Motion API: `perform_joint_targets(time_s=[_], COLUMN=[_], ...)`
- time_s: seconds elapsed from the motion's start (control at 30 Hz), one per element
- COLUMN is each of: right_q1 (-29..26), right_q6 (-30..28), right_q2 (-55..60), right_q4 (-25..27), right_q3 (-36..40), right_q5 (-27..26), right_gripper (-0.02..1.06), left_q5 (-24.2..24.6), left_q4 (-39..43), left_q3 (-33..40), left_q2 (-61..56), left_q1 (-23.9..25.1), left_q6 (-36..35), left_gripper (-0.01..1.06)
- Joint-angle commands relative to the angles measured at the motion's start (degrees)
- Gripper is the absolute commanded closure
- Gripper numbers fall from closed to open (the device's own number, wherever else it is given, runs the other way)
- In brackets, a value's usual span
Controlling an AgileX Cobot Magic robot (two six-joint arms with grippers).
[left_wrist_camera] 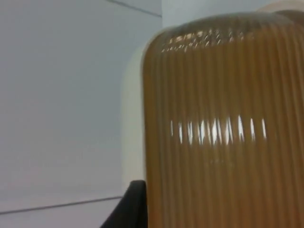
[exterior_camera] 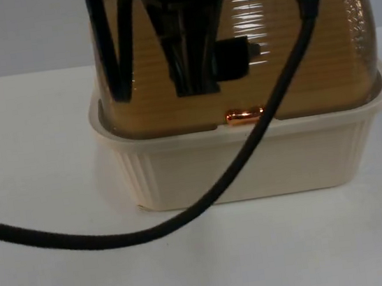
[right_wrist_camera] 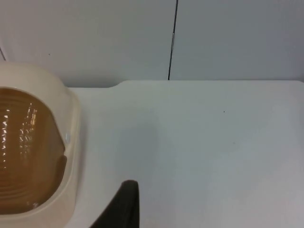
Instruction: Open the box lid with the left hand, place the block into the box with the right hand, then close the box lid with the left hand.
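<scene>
The box has a cream ribbed base [exterior_camera: 249,160] and an amber see-through ribbed lid [exterior_camera: 285,53] that lies down on the base's rim. A small copper handle [exterior_camera: 244,115] sits at the lid's front edge. My left gripper [exterior_camera: 190,79] hangs over the front of the lid, just above and left of the handle. A dark shape [exterior_camera: 234,58] beside it shows at the lid; I cannot tell whether it is the block. In the left wrist view the lid [left_wrist_camera: 223,128] is very close. My right gripper [right_wrist_camera: 124,204] hovers over bare table, right of the box [right_wrist_camera: 33,152].
A black cable [exterior_camera: 187,217] loops down across the box front and over the table toward the left edge. The grey partition wall [right_wrist_camera: 213,38] closes the table's far side. White table top [exterior_camera: 207,268] lies in front of the box.
</scene>
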Motion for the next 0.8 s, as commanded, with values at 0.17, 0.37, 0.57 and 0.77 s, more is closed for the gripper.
perform_joint_targets(time_s=[0.17,0.37,0.57,0.77], right_q1=[0.76,2.05,2.05,2.05], right_q6=[-0.22,-0.22,-0.09,0.45], right_q2=[-0.01,-0.01,-0.01,-0.01], right_q4=[-1.82,-3.11,-3.34,-3.34], right_q3=[-0.41,-0.41,-0.41,-0.41], right_q5=[-0.49,-0.49,-0.58,-0.71], right_gripper=[0.0,0.0,0.0,0.0], left_q5=[-4.87,-11.4,-12.12,-12.23], left_q4=[-0.75,0.28,2.04,1.9], left_q3=[3.32,8.42,9.48,9.48], left_q2=[1.88,3.52,7.1,10.9], left_q1=[-0.3,-0.3,-0.3,-0.3], left_q6=[-0.24,-0.11,-0.11,-0.11], left_gripper=[0.04,0.04,0.04,0.09])
